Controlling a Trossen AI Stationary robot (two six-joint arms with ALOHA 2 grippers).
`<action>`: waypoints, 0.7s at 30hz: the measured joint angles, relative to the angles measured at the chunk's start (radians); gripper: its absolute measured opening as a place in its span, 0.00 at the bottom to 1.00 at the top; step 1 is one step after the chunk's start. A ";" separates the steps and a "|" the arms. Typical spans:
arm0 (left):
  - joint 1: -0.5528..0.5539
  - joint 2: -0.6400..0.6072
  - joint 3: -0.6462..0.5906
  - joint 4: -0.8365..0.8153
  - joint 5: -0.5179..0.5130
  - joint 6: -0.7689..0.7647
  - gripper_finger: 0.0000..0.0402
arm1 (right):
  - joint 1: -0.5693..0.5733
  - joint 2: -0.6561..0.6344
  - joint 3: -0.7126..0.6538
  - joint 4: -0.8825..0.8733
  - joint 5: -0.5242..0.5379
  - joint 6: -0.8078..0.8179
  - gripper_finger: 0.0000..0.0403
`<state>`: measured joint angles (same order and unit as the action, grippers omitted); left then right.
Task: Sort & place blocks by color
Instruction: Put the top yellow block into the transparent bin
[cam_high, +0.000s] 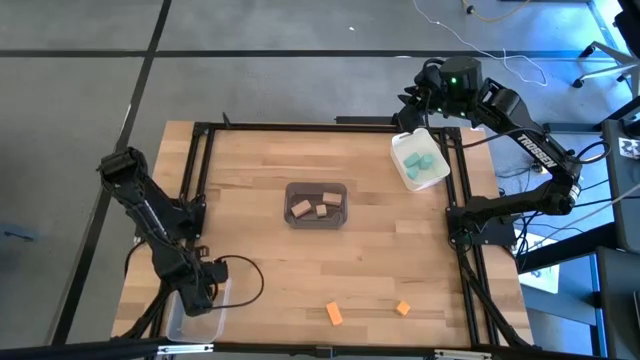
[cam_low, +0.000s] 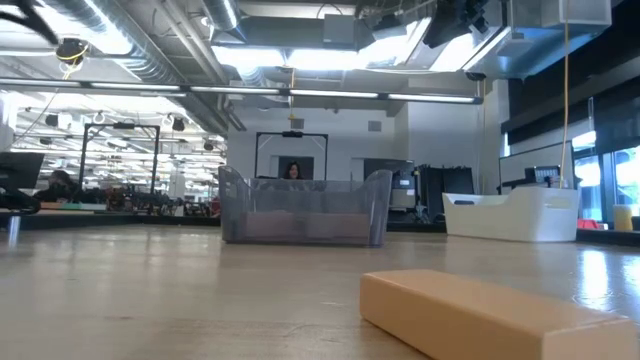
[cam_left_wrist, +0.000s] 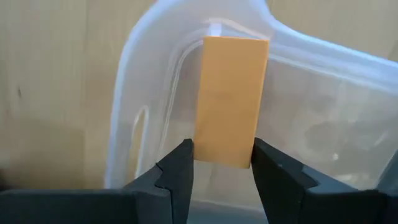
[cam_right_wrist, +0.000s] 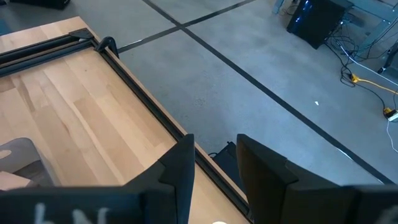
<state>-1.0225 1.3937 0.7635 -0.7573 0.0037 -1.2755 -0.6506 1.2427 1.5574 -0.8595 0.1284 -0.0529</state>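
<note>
My left gripper (cam_high: 203, 290) points down over the clear bin (cam_high: 222, 305) at the table's near left corner and is shut on an orange block (cam_left_wrist: 229, 99). Two more orange blocks (cam_high: 334, 314) (cam_high: 402, 308) lie flat on the table near its front edge. One of them fills the foreground of the low view (cam_low: 480, 315). Tan blocks (cam_high: 312, 207) lie in the dark grey bin (cam_high: 316, 187) at the centre. Teal blocks (cam_high: 418, 162) lie in the white bin (cam_high: 400, 150) at the far right. High above that bin's far end, my right gripper (cam_right_wrist: 215, 155) is open with nothing in it. My left gripper pinches the orange block's two long sides at its near end (cam_left_wrist: 224, 155) between its two fingers (cam_left_wrist: 180, 165). The fingers come from above, pointing down, and the block reaches away from them over the clear bin's corner (cam_left_wrist: 211, 28). Whether it rests on the bin's floor I cannot tell.
A black metal frame (cam_high: 330, 125) runs round the wooden table top. Bare wood lies between the dark grey bin and the two loose orange blocks. Cables trail from the left arm's base (cam_high: 245, 275). In the low view a person (cam_low: 292, 170) shows far behind the table.
</note>
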 joint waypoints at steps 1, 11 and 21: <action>0.000 0.000 0.000 0.007 -0.019 -0.001 0.36 | 0.000 0.000 0.000 0.000 0.000 0.000 0.30; 0.031 0.000 0.000 0.001 -0.038 -0.076 0.37 | 0.000 0.000 0.000 -0.004 -0.001 0.048 0.30; 0.033 0.066 0.001 -0.022 0.011 -0.106 0.37 | 0.000 0.000 0.000 -0.061 0.000 0.049 0.30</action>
<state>-0.9900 1.4596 0.7643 -0.7793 0.0149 -1.3818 -0.6506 1.2427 1.5574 -0.9209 0.1280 -0.0044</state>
